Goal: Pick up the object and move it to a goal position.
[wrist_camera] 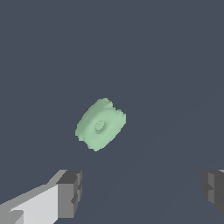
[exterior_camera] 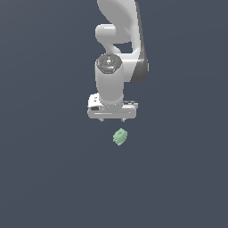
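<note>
The object [exterior_camera: 120,136] is a small pale mint-green notched block lying on the dark grey floor, just in front of and below the white arm. In the wrist view the object [wrist_camera: 100,124] shows a small round knob on its face. My gripper [exterior_camera: 112,119] hangs above and slightly behind it, open, with nothing between its fingers. The wrist view shows the gripper [wrist_camera: 142,190] with its two dark pads wide apart; one fingertip [wrist_camera: 70,192] is on a white finger, and the block lies apart from both.
The white arm [exterior_camera: 118,49] rises toward the top of the exterior view. The floor [exterior_camera: 44,178] is a plain dark grey surface with no other objects in sight.
</note>
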Robot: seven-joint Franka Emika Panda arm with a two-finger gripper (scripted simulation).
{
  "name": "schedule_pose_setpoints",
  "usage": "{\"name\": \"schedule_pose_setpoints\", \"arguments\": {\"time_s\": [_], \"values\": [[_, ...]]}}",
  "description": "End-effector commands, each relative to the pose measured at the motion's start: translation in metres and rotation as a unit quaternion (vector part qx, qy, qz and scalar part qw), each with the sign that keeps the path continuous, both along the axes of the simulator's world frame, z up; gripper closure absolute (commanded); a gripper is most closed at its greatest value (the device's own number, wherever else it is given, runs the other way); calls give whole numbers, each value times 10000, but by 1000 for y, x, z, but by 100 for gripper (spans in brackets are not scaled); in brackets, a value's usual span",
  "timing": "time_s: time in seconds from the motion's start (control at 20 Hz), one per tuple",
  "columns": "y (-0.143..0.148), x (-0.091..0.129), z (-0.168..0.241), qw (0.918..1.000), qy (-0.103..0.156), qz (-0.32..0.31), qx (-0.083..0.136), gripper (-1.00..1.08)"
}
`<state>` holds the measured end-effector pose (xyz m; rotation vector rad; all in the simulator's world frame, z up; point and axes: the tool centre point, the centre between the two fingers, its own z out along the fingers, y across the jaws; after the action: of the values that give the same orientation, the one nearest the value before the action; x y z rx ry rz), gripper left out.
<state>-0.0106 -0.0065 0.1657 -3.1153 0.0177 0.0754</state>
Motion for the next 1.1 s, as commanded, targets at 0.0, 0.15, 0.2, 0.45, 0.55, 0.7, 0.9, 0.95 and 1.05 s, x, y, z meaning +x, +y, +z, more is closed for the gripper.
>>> {"name": "schedule_pose_setpoints", "arguments": {"time_s": [0.0,0.15,0.2,0.45,0.55,0.7,0.9,0.95,1.05], "values": [[0,0,0,10000,0,0,0,-92],[-1,0,-1,10000,0,37,-23,-92],[-2,-1,-2,10000,0,65,-40,-92],[-6,-3,-6,9996,2,242,-133,-92],[-6,-3,-6,9996,3,263,-140,-92],[-6,-3,-6,9996,2,231,-132,-92],[-4,-2,-8,9998,-5,108,-136,-92],[-4,-2,-8,9999,-7,61,-138,-92],[-2,-1,-10,9999,-12,-52,-140,-92]]}}
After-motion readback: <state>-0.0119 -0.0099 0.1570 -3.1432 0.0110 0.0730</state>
